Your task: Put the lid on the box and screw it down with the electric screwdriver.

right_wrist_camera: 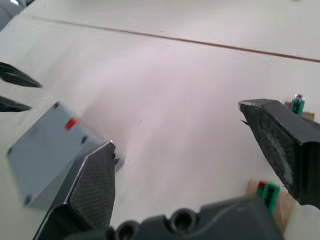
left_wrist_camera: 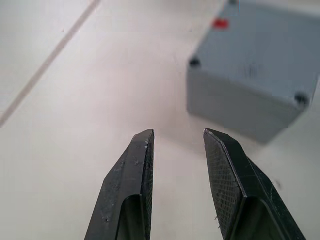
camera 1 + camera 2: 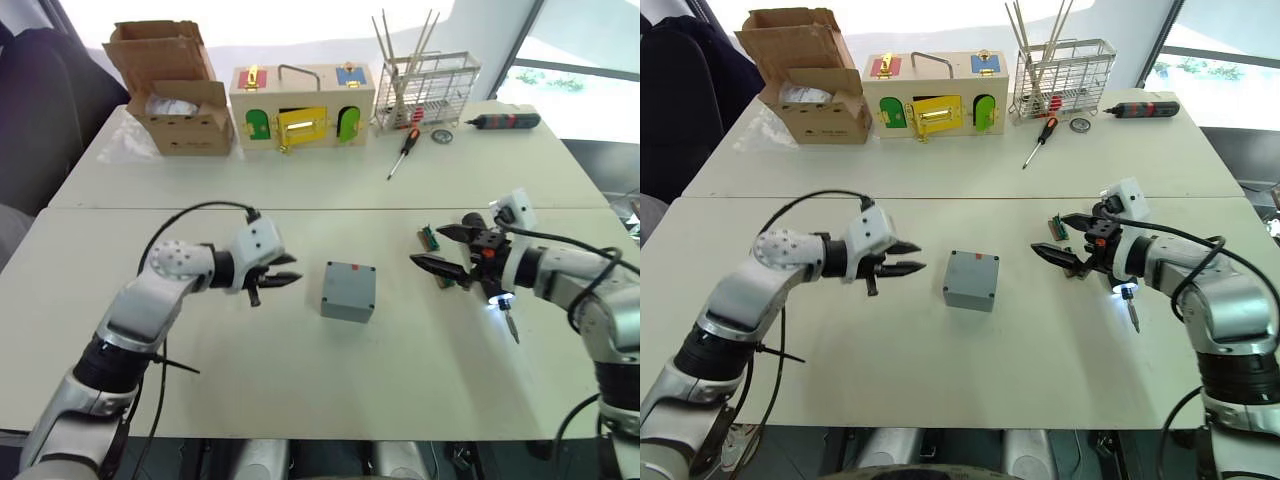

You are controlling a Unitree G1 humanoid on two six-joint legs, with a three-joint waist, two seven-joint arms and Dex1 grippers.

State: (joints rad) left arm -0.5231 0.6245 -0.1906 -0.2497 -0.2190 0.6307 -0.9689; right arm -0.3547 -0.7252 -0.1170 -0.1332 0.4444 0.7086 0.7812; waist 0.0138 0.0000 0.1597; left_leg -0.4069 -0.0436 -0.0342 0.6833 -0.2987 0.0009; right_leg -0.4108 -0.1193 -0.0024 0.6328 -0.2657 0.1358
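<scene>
A small square grey plastic box (image 3: 349,290) sits on the white table (image 3: 300,380), about in the middle between the two arms. It has a grey top with screw holes in the corners and a small red mark (image 3: 355,268) at its far edge. I cannot tell if this top is a loose lid or part of the box.

The left gripper (image 3: 283,279) hangs just over the table, near the box on its left side. Its two black fingers (image 2: 130,185) are a little apart and hold nothing. They point at the box but do not touch it.

The right gripper (image 3: 440,250) is on the other side of the box, well apart from it. Its fingers are spread wide and hold nothing. Just beside it lies a small green and brown part (image 3: 434,250). A little light (image 3: 497,299) glows under the right wrist, next to a thin metal tip (image 3: 512,326).

Along the far edge of the table are a brown cardboard box (image 3: 172,88), a wooden box with coloured doors (image 3: 300,107), a wire basket (image 3: 425,88), an orange-and-black hand screwdriver (image 3: 403,151) and a black-and-red tool (image 3: 506,121).
</scene>
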